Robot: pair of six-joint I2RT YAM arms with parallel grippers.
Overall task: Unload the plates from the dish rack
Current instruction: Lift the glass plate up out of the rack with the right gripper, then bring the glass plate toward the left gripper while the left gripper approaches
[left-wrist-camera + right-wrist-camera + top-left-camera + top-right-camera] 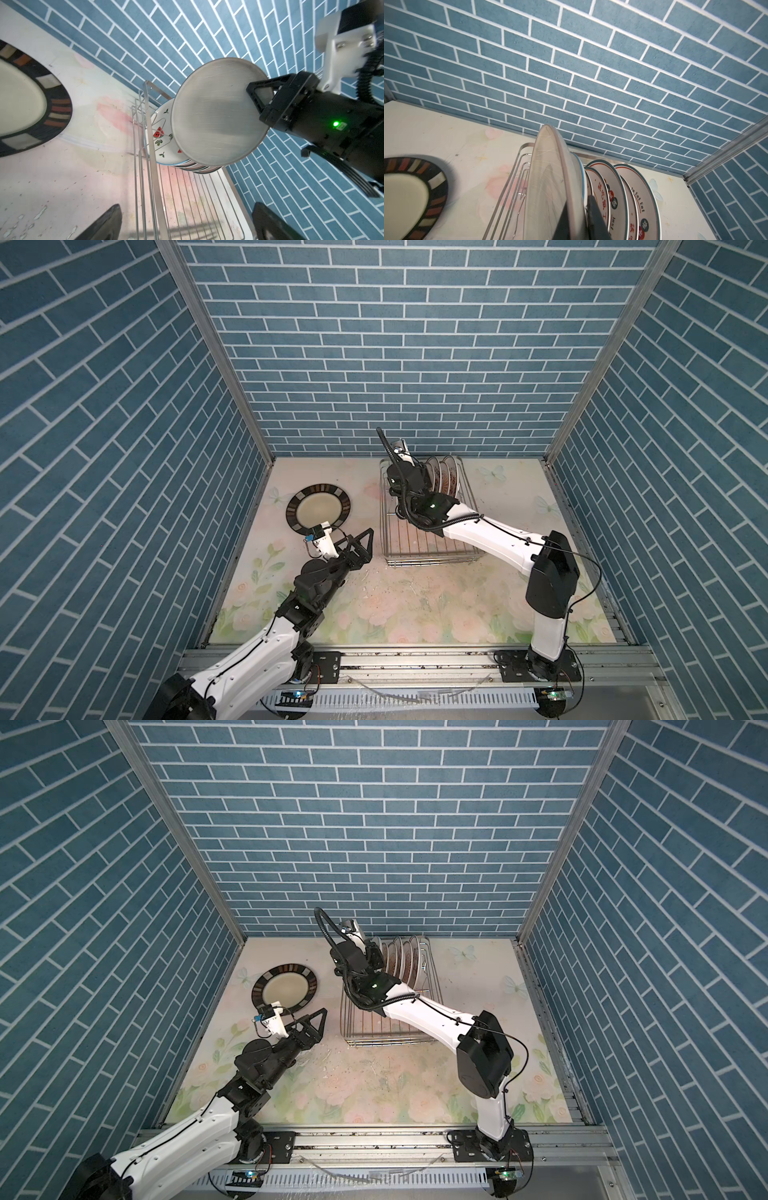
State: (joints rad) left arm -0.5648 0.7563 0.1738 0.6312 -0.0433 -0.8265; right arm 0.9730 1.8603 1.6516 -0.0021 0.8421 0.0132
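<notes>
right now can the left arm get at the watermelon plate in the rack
Probably not yet. The left gripper is open and faces the dish rack, but the grey plate clamped in the right gripper hangs in front of the watermelon plate, covering much of it.

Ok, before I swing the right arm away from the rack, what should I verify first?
1. Right gripper shut on the rim of the grey plate: ok.
2. Grey plate's lower edge clear of the dish rack and the plates in it: cannot tell; they overlap in the left wrist view.
3. Watermelon plate and lettered plates upright in the rack: ok.
4. Left gripper open and empty: ok.
5. Dark-rimmed plate flat on the table, nothing on it: ok.
</notes>
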